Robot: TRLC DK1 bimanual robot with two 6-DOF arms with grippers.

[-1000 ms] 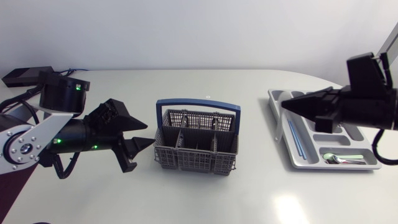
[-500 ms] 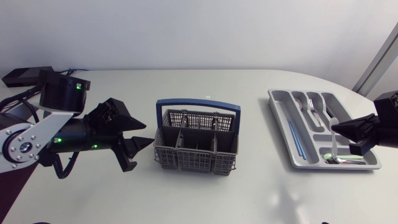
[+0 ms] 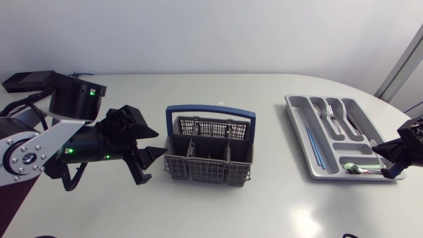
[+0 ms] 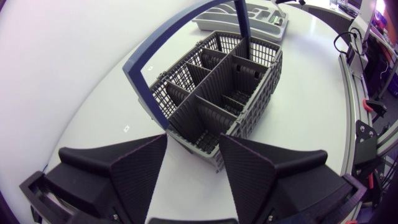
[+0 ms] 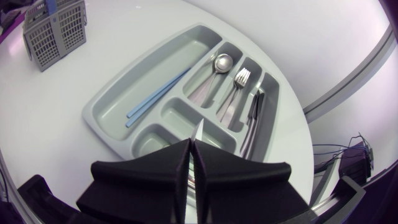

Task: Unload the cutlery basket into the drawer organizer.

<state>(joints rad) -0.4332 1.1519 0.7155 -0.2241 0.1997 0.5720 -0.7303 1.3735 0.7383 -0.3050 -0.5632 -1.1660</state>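
The grey cutlery basket (image 3: 209,147) with a blue handle stands mid-table; no cutlery shows in its compartments (image 4: 217,81). My left gripper (image 3: 151,165) is open just beside the basket's left end, its fingers (image 4: 134,168) apart with nothing between them. The grey drawer organizer (image 3: 301,129) lies to the right, holding blue sticks (image 5: 158,93), a spoon (image 5: 217,65), a fork (image 5: 239,81) and dark knives (image 5: 255,112). A teaspoon (image 3: 360,168) lies in its front compartment. My right gripper (image 3: 384,153) is at the organizer's right end, shut on a thin white utensil (image 5: 199,132); only its tip shows.
A black box (image 3: 26,80) with cables sits at the far left back. The basket (image 5: 56,25) shows far ahead of my right gripper. The table's rounded edge runs close past the organizer's right side.
My right arm has swung from above the organizer's left side to its right end and dropped lower. My left arm has edged slightly toward the basket.
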